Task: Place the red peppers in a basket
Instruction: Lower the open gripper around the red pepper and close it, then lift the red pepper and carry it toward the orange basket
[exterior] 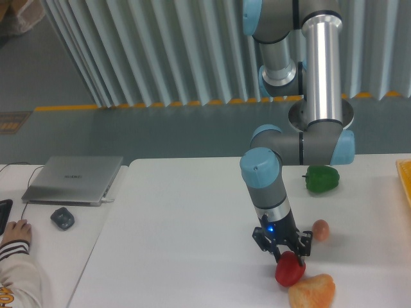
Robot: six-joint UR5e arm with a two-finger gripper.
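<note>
A white desk [186,212] fills the lower part of the view. Behind the desk stands a wall of pale grey corrugated panels [160,51], lit evenly. At the foot of that wall a yellow stripe [70,107] runs along the grey-green floor [128,131]. On the desk's left part lies a closed silver laptop [74,179], with a dark mouse [62,218] just in front of it. A seated person's hand [14,229] rests at the desk's left edge

I'm seeing the glossy red pepper [289,271] sitting upright near the table's front edge, basket [406,181] sliver peeking in far right.
</note>
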